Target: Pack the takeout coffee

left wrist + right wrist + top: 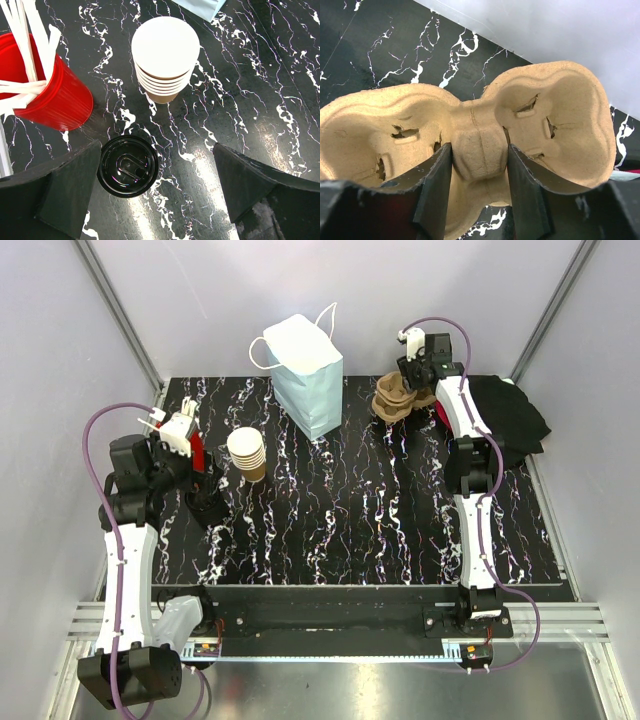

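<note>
The takeout coffee, its round black lid [128, 166] on top, stands on the black marbled table. My left gripper [165, 170] hangs open over the table, the lid just inside its left finger [70, 190] and touching nothing. In the top view that gripper [205, 502] is at the table's left. My right gripper [480, 160] is shut on the middle hump of the brown pulp cup carrier [560, 120], one finger on each side of it. The carrier [393, 400] is at the back right, under the right gripper [412, 375].
A stack of nested tan cups [165, 55] stands upright beyond the lid. A red cup [55, 95] holding white sticks is to its left. A pale blue paper bag [308, 375] stands at the back centre. A black cloth [515, 415] lies at the right edge.
</note>
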